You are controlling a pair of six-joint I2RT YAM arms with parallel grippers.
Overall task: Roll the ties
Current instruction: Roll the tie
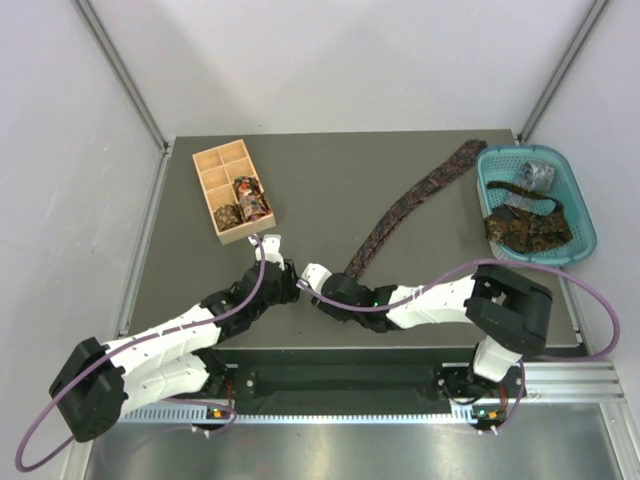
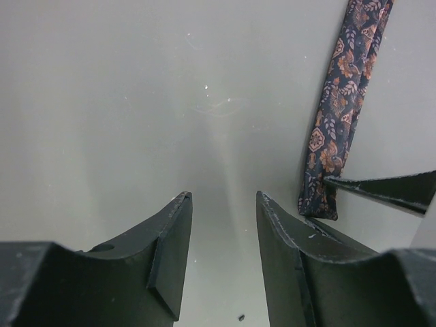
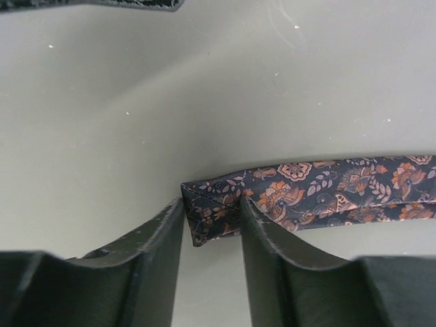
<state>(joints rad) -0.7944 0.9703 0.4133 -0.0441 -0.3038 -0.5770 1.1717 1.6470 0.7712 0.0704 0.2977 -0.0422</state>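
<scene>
Quick status from my end. The counter (image 1: 330, 190) has the left arm (image 1: 170, 340) and right arm (image 1: 440, 295) both reaching to the same spot near its front middle. The basket (image 1: 583, 222) at far right holds loose ties (image 1: 525, 228). The box (image 1: 205, 200) at far left has three coils (image 1: 248, 195) in its nearer compartments.

One paisley tie (image 1: 410, 205) lies flat in a long diagonal, with its wide end just beside the basket and its narrow end (image 3: 218, 211) down by the arms. The right jaws look pinched on that narrow end, one finger either side of the folded tip. The left jaws are spread over bare counter just beside it, holding nothing.

What worries me:
- The grip sits on the very tip, so my guess is the first turn could pull it free.
- If the roll starts crooked, it'll cone out and not fit a compartment.
- The two sets of jaws are close together, so a bump is possible.
- The wide end could drag against the basket as the strip feeds in.
</scene>
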